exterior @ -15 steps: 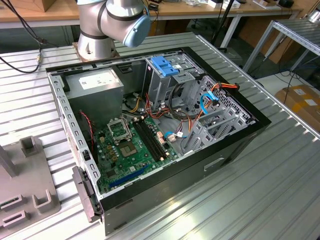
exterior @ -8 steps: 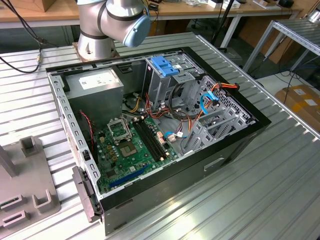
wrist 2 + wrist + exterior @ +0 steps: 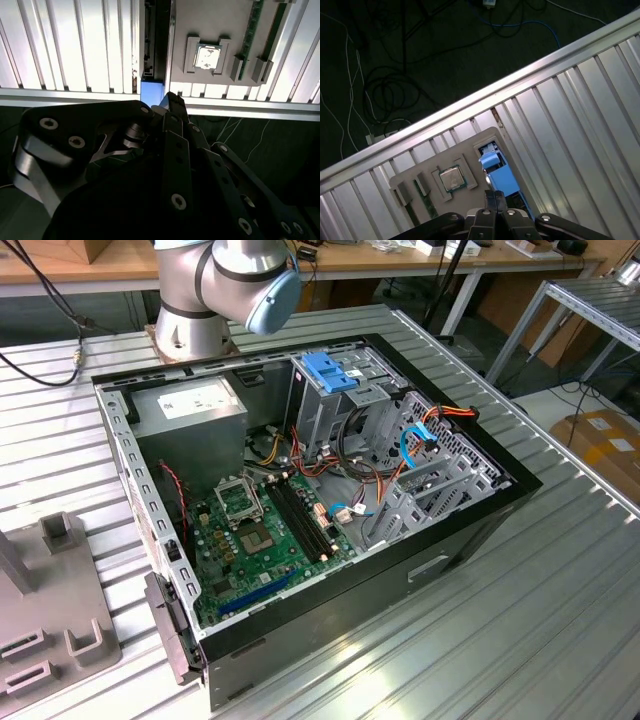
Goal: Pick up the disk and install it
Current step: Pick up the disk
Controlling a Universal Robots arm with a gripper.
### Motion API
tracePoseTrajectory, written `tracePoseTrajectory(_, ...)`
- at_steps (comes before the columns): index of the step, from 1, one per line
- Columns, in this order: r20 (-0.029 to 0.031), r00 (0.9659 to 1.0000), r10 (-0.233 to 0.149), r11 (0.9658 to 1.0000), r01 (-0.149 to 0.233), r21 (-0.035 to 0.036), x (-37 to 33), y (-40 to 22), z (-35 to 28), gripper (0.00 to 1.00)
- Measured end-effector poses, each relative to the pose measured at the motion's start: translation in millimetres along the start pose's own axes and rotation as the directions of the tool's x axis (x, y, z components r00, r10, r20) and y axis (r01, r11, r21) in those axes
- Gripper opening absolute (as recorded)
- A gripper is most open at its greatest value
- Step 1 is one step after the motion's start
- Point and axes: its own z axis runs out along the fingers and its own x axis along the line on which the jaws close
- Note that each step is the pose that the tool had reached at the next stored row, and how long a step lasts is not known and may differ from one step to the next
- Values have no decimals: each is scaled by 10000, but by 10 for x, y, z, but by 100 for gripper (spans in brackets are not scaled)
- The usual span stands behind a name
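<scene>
Black claw [image 3: 495, 196], tips pressed together, sits at the blue carrier edge of the disk [image 3: 501, 176]; whether it pinches is unclear. The disk stands slotted in a grey holder [image 3: 465, 152] on the ribbed counter [image 3: 570, 115]. A chip [image 3: 452, 178] lies alongside, its print illegible.

Blue-framed disk [image 3: 498, 175] on edge in grey holder [image 3: 470, 148] slot

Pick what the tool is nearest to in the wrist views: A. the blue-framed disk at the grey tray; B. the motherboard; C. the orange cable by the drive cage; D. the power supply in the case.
A: in the first wrist view the tool hangs right beside the blue-framed disk, at the edge of the grey tray that holds a processor chip.
</scene>
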Motion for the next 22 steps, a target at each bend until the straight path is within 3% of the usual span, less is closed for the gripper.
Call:
tracePoseTrajectory(5,-2,10000,-81,10000,81,4,0,1,0,11)
tracePoseTrajectory(8,-7,9993,-384,9993,384,17,-1,1,0,11)
tracePoseTrajectory(9,-13,9969,-787,9969,787,33,-4,2,1,11)
tracePoseTrajectory(13,67,9913,-1311,9914,1311,20,-7,3,5,11)
tracePoseTrajectory(15,115,9860,-1661,9861,1661,16,-8,4,7,11)
tracePoseTrajectory(17,116,9859,-1670,9860,1670,17,-8,3,8,11)
tracePoseTrajectory(19,112,9829,-1839,9830,1838,24,-8,4,8,11)
tracePoseTrajectory(22,111,9827,-1851,9827,1851,24,-8,4,7,11)
